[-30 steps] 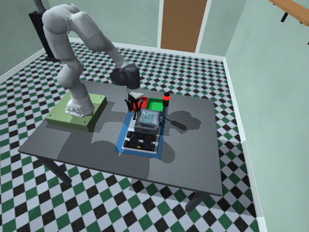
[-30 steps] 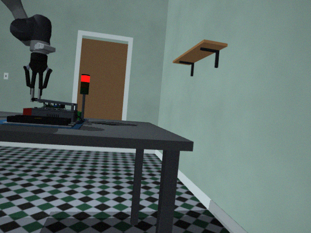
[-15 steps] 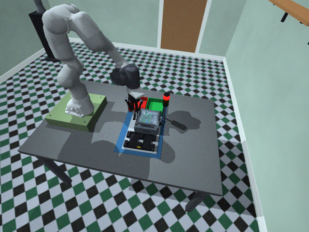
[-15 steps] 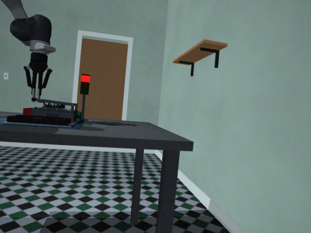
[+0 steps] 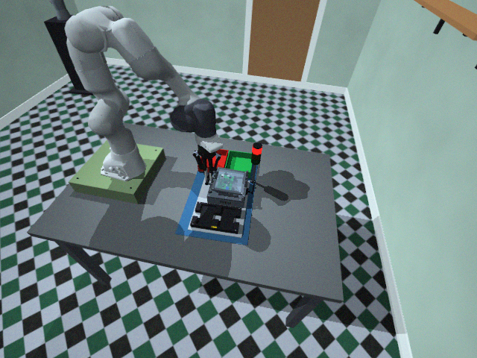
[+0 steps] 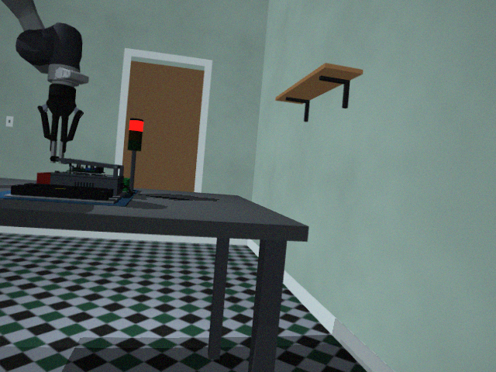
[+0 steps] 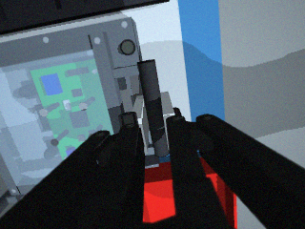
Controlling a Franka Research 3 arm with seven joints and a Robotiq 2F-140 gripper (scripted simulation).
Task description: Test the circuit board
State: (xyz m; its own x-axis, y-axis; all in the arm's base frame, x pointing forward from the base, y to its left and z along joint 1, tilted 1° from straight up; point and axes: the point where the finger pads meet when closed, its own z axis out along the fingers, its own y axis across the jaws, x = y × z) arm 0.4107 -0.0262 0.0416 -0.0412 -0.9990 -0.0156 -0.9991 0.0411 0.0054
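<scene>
The black claw [image 7: 152,125] grips the lid's dark cylindrical handle [image 7: 152,95] at the tester's [image 5: 225,194] left edge.

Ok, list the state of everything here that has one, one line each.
Tool: shut on the handle.
Lid: low over the tester, seemingly a little raised at the handle end.
Board: in the tester, face up under the lid.
Signal tower: red lit.
Tray: no board in either pocket.
Green bin: no board in it.
Red bin: no board in the visible part.
</scene>
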